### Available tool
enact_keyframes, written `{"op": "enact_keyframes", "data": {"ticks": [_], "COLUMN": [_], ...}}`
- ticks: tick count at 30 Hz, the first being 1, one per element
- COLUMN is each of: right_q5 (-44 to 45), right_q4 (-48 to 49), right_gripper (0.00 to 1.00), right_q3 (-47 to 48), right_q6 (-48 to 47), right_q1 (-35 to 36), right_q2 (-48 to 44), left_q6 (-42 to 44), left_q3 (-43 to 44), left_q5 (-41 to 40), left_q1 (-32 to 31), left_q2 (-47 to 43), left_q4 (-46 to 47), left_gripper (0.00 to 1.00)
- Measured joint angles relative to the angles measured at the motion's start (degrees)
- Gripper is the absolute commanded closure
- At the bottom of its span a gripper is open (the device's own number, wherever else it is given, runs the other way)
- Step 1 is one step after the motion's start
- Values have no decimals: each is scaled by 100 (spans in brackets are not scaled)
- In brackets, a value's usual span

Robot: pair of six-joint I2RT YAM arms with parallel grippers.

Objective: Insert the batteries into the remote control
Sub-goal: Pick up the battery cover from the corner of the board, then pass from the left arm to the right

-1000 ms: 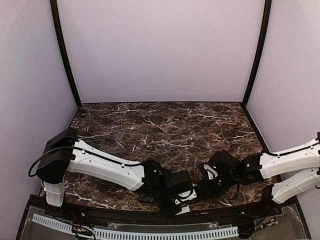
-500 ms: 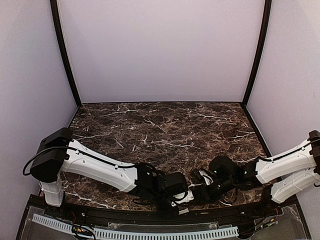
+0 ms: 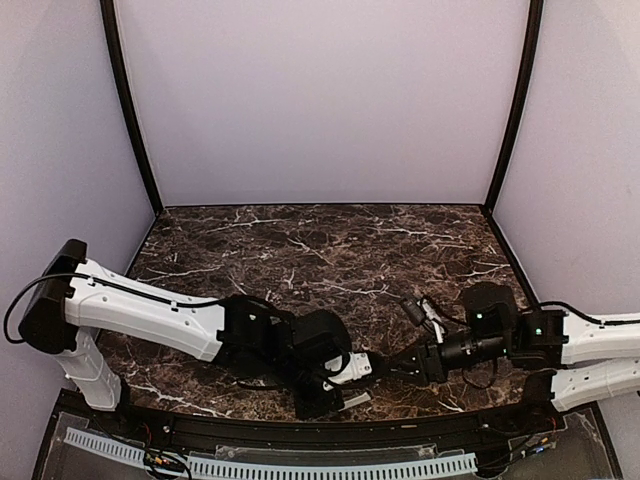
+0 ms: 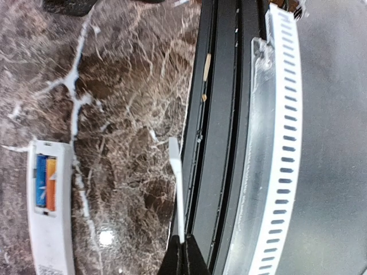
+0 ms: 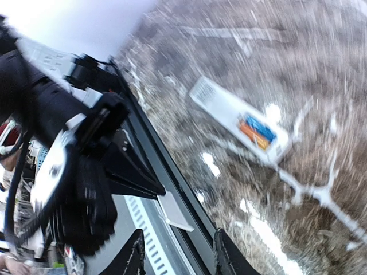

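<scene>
The white remote control (image 4: 50, 229) lies back-up on the marble near the front edge. The blue and orange-red batteries (image 4: 46, 182) sit side by side in its open compartment. My left gripper (image 4: 184, 243) is shut on a thin white battery cover (image 4: 176, 183), held edge-on over the table's front rail. In the right wrist view the remote (image 5: 229, 114) and its batteries (image 5: 257, 130) show blurred, with the cover (image 5: 175, 212) below. My right gripper (image 5: 179, 258) is open and empty, just right of the remote (image 3: 357, 368) in the top view.
A black front rail (image 4: 221, 143) and a white slotted cable strip (image 4: 284, 143) run along the table's near edge. The left gripper (image 3: 335, 398) and right gripper (image 3: 398, 366) are close together at the front middle. Purple walls enclose the table.
My left arm has swung its elbow back to the left while the gripper stays at the front edge with the cover. My right arm has drawn back to the right and turned toward the remote.
</scene>
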Motion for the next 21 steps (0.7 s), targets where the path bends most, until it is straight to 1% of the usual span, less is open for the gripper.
{"op": "enact_keyframes", "data": {"ticks": [3, 6, 8, 11, 12, 13, 15, 16, 19, 21], "right_q5": [164, 142, 11, -260, -332, -428, -588, -651, -802, -898], "right_q4": [-37, 20, 144, 291, 284, 240, 114, 20, -308, -396], "right_gripper": [54, 51, 49, 49, 50, 54, 60, 61, 61, 61], "right_q3": [63, 63, 63, 111, 164, 282, 623, 809, 1368, 1521], "right_q6": [-610, -1307, -1851, -2573, -2752, -2957, -3324, -3480, -3810, -3915], "right_q1": [-13, -13, -13, -13, -13, -13, -9, -4, 39, 66], "right_q2": [-837, -1469, -1755, -1875, -1810, -1657, -1165, -927, -98, 258], "left_q6": [66, 151, 236, 404, 461, 511, 612, 640, 726, 763], "left_q3": [-39, -39, -37, -11, 17, 28, 92, 118, 203, 210], "left_q5": [26, 109, 151, 212, 225, 238, 262, 273, 273, 273], "left_q1": [87, 155, 195, 203, 203, 203, 203, 203, 205, 232], "left_q2": [-634, -1117, -1309, -1425, -1425, -1425, -1425, -1425, -1432, -1453], "left_q4": [-35, -35, -52, -225, -306, -367, -551, -605, -702, -745], "left_gripper": [100, 100, 100, 100, 100, 100, 100, 100, 100, 100]}}
